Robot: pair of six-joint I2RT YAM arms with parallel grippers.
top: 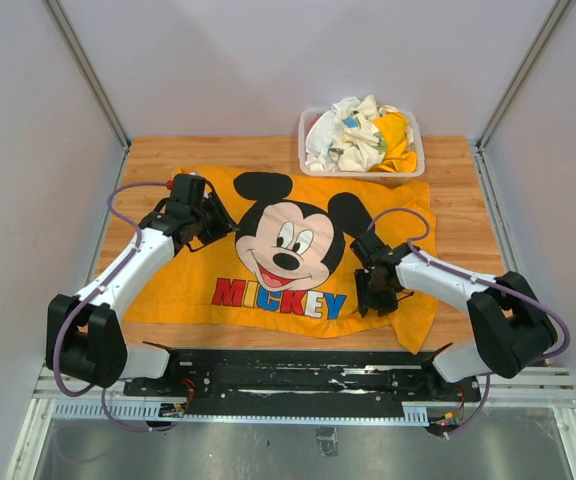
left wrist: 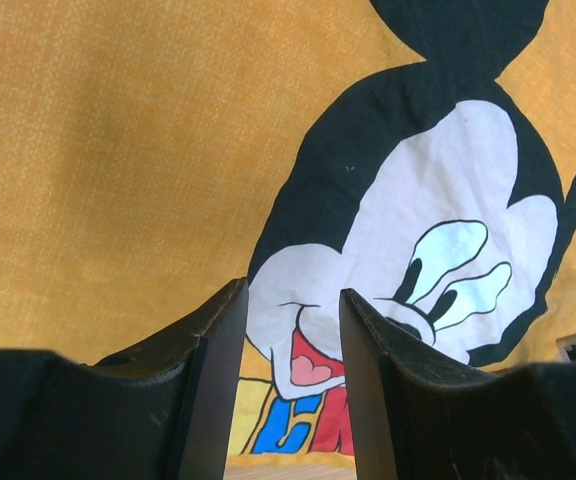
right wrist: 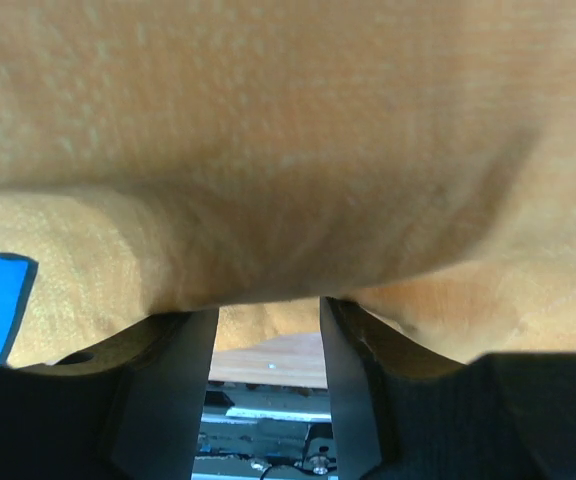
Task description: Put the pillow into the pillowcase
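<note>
The orange-yellow pillowcase (top: 193, 280) lies spread on the wooden table (top: 463, 215), Mickey face and "MICKEY" letters up. The pillow is hidden in every view. My left gripper (top: 215, 222) sits over the case's upper left part, pointing toward Mickey's face. In the left wrist view, the left gripper (left wrist: 293, 292) is open with nothing between its fingers, and the pillowcase (left wrist: 118, 150) lies just beyond. My right gripper (top: 373, 292) rests on the case's lower right, beside the "Y". In its wrist view, the right gripper (right wrist: 268, 305) is open, and orange fabric (right wrist: 288, 150) covers its tips.
A clear plastic bin (top: 309, 152) holding crumpled white and yellow patterned cloths (top: 360, 135) stands at the back right, touching the pillowcase's far edge. The black rail (top: 288, 375) with both arm bases runs along the near edge. Grey walls close in both sides.
</note>
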